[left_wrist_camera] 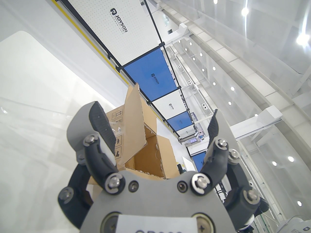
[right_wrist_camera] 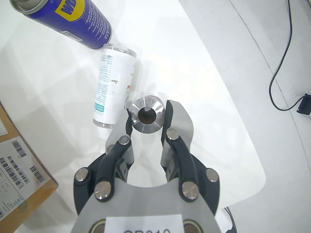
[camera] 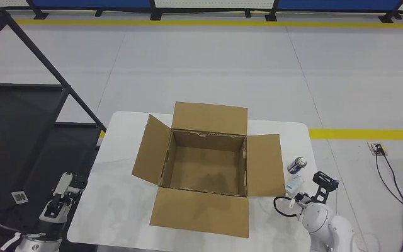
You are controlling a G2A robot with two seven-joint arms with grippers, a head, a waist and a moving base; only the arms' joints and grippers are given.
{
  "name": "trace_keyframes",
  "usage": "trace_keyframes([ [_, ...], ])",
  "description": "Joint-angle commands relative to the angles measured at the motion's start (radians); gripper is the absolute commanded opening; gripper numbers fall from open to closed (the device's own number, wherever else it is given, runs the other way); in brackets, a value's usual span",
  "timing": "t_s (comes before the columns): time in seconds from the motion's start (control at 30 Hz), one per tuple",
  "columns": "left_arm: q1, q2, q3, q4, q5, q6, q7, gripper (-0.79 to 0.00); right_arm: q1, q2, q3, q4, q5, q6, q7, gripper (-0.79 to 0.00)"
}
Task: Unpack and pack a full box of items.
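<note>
The cardboard box [camera: 210, 118] sits in the middle of the white table [camera: 126, 189] with all four flaps folded outward and its brown floor bare. On the table to the box's right, a blue and yellow spray can [right_wrist_camera: 73, 15] stands just beside a white-labelled bottle [right_wrist_camera: 113, 83] lying on its side. The right gripper [right_wrist_camera: 147, 120] pinches a short metal cylinder [right_wrist_camera: 145, 109] with a hole in its end close to the bottle, while the left gripper [left_wrist_camera: 155, 115] is spread wide with nothing in it, off the table's left edge.
</note>
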Motion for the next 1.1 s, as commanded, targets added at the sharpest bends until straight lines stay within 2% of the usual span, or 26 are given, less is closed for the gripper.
trace_keyframes([
  [0.0, 0.0, 0.0, 0.0, 0.0, 0.0, 0.0, 0.0, 0.0, 0.002, 0.001, 0.0, 0.003, 0.002, 0.0, 0.0, -0.446],
  [0.1, 0.0, 0.0, 0.0, 0.0, 0.0, 0.0, 0.0, 0.0, 0.004, 0.002, 0.001, 0.004, 0.008, 0.001, -0.001, -0.382],
  [0.13, 0.0, 0.0, 0.0, 0.0, 0.0, 0.0, 0.0, 0.0, 0.003, 0.002, 0.004, -0.005, 0.017, 0.001, -0.011, -0.311],
  [0.17, 0.0, 0.0, 0.0, 0.0, 0.0, 0.0, 0.0, 0.0, -0.004, 0.001, 0.007, -0.017, 0.032, 0.001, -0.026, -0.357],
  [0.2, 0.0, 0.0, 0.0, 0.0, 0.0, 0.0, 0.0, 0.0, -0.015, 0.001, 0.011, -0.031, 0.046, -0.001, -0.038, -0.332],
  [0.27, 0.0, 0.0, 0.0, 0.0, 0.0, 0.0, 0.0, 0.0, -0.035, -0.001, 0.022, -0.067, 0.075, 0.015, -0.061, -0.225],
  [0.33, 0.0, 0.0, 0.0, 0.0, 0.0, 0.0, 0.0, 0.0, -0.059, -0.002, 0.035, -0.115, 0.115, 0.023, -0.087, -0.028],
  [0.37, 0.0, 0.0, 0.0, 0.0, 0.0, 0.0, 0.0, 0.0, -0.071, -0.003, 0.045, -0.143, 0.143, 0.031, -0.103, 0.0],
  [0.5, 0.0, 0.0, 0.0, 0.0, 0.0, 0.0, 0.0, 0.0, -0.142, -0.008, 0.075, -0.277, 0.295, -0.02, -0.173, 0.0],
  [0.67, 0.0, 0.0, 0.0, 0.0, 0.0, 0.0, 0.0, 0.0, -0.207, -0.006, 0.113, -0.381, 0.494, -0.192, -0.189, 0.0],
  [0.8, 0.0, 0.0, 0.0, 0.0, 0.0, 0.0, 0.0, 0.0, -0.19, 0.008, 0.154, -0.383, 0.663, -0.397, -0.097, 0.0],
  [0.87, 0.0, 0.0, 0.0, 0.0, 0.0, 0.0, 0.0, 0.0, -0.146, 0.019, 0.171, -0.342, 0.73, -0.48, -0.004, 0.0],
  [1.07, 0.0, 0.0, 0.0, 0.0, 0.0, 0.0, 0.0, 0.0, -0.136, 0.021, 0.174, -0.333, 0.736, -0.486, 0.011, 0.0],
])
